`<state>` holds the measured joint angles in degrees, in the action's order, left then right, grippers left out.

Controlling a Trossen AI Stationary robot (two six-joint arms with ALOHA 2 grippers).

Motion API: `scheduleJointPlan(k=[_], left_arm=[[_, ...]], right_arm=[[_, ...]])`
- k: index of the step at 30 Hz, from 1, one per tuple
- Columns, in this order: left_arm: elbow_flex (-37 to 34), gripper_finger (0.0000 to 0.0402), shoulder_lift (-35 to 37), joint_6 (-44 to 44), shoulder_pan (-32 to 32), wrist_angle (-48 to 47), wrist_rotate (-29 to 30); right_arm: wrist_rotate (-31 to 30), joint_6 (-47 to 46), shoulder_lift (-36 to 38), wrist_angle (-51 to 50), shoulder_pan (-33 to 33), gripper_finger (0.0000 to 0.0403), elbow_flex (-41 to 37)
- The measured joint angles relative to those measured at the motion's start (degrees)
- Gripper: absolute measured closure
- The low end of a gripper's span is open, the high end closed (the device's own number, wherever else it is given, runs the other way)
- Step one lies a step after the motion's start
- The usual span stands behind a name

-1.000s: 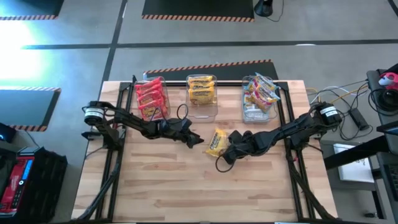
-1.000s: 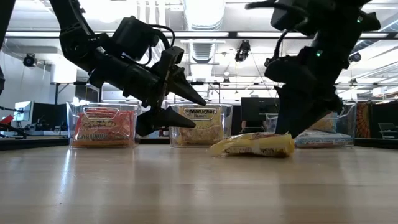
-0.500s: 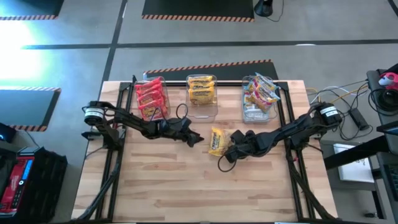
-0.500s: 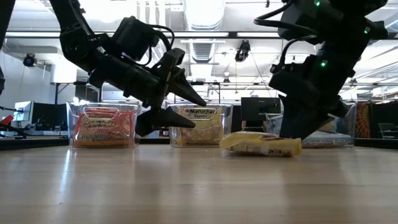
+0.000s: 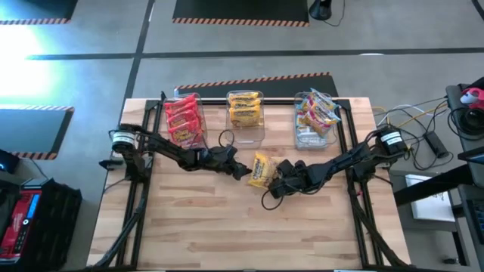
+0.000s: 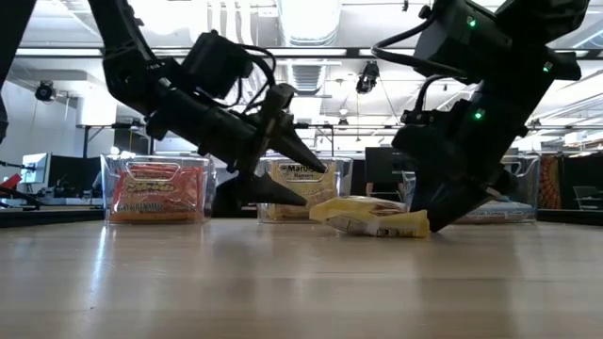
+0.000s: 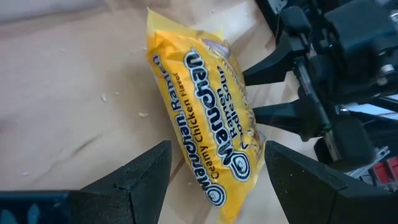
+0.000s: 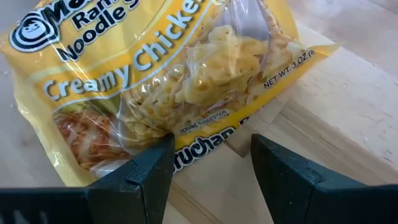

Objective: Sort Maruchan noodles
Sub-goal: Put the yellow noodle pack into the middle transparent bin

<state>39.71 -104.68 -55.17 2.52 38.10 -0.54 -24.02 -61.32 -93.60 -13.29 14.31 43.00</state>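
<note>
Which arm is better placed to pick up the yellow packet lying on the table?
Probably the left. The left gripper points at the yellow packet with open fingers on both its sides. The right gripper is open too, but it meets only the packet's edge.

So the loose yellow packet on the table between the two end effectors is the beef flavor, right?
Not quite. The loose yellow packet does lie on the table between the left end effector and the right end effector, but its label reads Creamy Chicken, not beef. The left wrist view shows the wording clearly.
</note>
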Motion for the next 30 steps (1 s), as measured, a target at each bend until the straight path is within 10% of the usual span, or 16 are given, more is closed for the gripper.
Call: scheduleJointPlan(k=[30], left_arm=[[10.6, 0.0161, -10.9, 2.5, 0.1, -0.2, -3.4]], right_arm=[[1.4, 2.8, -0.2, 0.1, 0.0, 0.0202, -0.2]])
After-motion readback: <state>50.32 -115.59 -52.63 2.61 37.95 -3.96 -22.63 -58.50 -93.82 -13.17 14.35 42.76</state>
